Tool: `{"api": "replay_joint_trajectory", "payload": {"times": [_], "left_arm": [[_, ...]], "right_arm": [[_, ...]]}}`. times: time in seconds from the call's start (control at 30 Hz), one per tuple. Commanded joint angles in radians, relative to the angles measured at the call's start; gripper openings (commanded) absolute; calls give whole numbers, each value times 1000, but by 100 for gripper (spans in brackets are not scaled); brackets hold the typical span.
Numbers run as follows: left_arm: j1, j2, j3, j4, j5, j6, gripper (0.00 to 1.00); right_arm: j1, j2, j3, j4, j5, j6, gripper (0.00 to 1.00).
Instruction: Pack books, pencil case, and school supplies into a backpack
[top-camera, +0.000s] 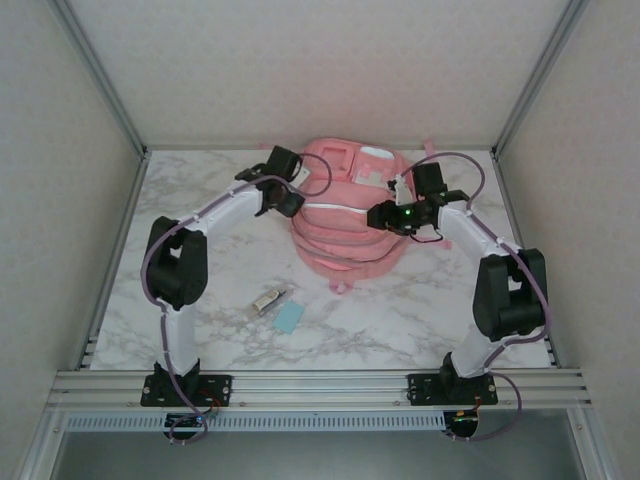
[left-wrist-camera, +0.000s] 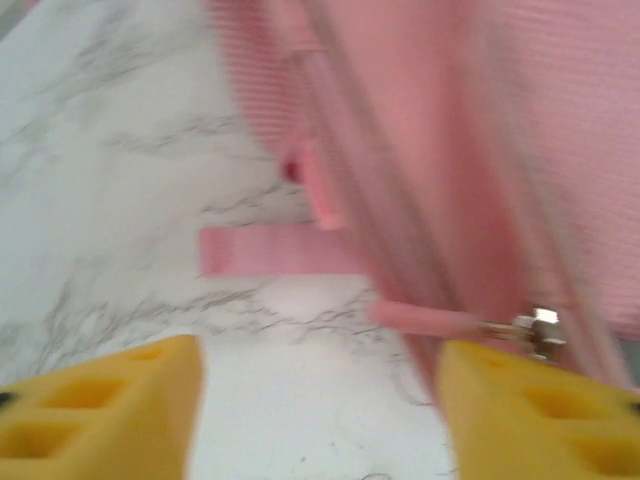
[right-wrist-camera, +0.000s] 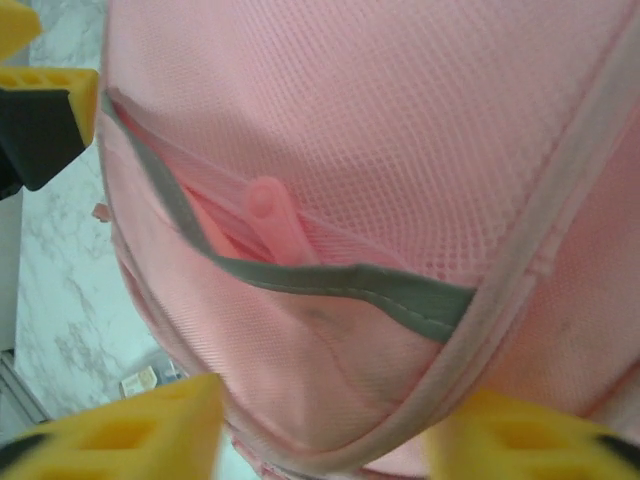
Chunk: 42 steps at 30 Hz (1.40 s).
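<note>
Backpack (top-camera: 345, 225) is sitting toward the far edge of the tabletop (top-camera: 420, 320), about midway between the side edges. It's pink with white trim. Left pincer (top-camera: 289, 199) is right up against its left side and right pincer (top-camera: 383, 216) is at its right side, over the fabric.

Left wrist cam is pretty blurry, but the yellow fingers (left-wrist-camera: 110, 400) are spread wide with nothing between them but marble. A metal zipper pull (left-wrist-camera: 533, 331) sits just beside the right-hand one.

Right wrist cam shows that pincer spread open too, not gripping anything. It's facing a grey-edged zipper opening (right-wrist-camera: 330, 280) in the mesh with some pink tube-ish thing (right-wrist-camera: 272, 215) inside, can't tell what.

Light-blue block (top-camera: 289, 318) and silvery stubby item (top-camera: 267, 301) lie just beside each other nearer the near edge, left of centre, well apart from the backpack.
</note>
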Motion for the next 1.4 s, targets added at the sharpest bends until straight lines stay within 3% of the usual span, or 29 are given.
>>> {"api": "replay_joint_trajectory", "payload": {"times": [0.0, 0.03, 0.27, 0.37, 0.67, 0.83, 1.1, 1.37], "left_arm": [[4, -149, -24, -60, -57, -156, 92], [6, -172, -41, -77, -46, -193, 99], [4, -379, -277, -114, 124, -422, 100], [-3, -462, -403, -119, 195, -473, 100], [-35, -671, -735, -113, 258, -561, 100], [-54, -653, -812, -61, 329, -599, 100], [-159, -554, -840, -26, 289, -599, 100], [-176, -440, -822, -13, 164, -593, 96]], "right_arm": [[1, -98, -6, 9, 85, 41, 89], [0, -111, -3, 4, 112, 48, 98], [-1, -165, 16, -40, 315, 135, 99], [-1, -192, -11, -26, 322, 157, 99], [-1, -263, -132, 28, 283, 265, 99], [7, -316, -230, 78, 266, 351, 99], [23, -401, -308, 118, 317, 429, 99], [26, -429, -312, 102, 352, 430, 99]]}}
